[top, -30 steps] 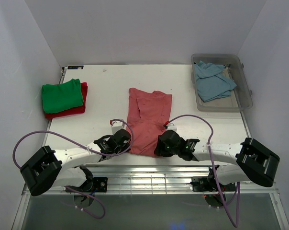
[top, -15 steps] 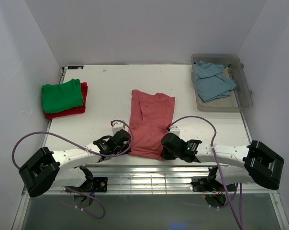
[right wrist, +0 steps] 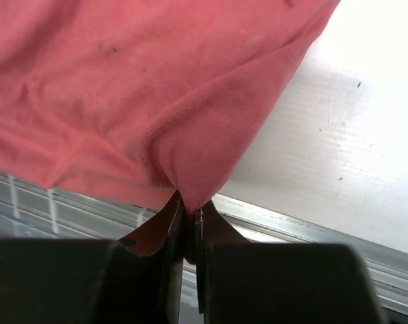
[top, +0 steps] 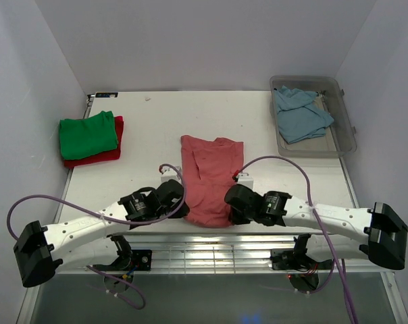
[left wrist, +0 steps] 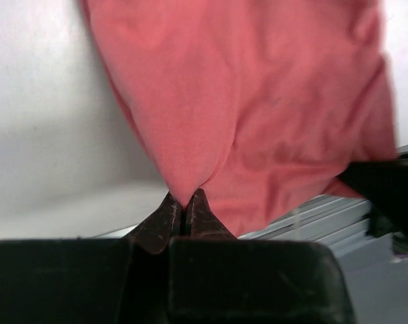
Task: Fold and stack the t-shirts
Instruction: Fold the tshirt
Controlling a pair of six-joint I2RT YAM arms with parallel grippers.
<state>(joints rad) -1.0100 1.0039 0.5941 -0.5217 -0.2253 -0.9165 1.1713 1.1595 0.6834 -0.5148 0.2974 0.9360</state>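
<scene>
Salmon-pink t-shirt: soft matte cotton, lightly creased, lying mid-table with its hem at the near edge. The left gripper and right gripper each pinch a small peak of that hem, jaws nearly together on cloth. We see the green t-shirt folded square on the red t-shirt, far left. The light blue t-shirt is crumpled in the clear bin. From overhead, the gripper bodies hide the hem corners.
</scene>
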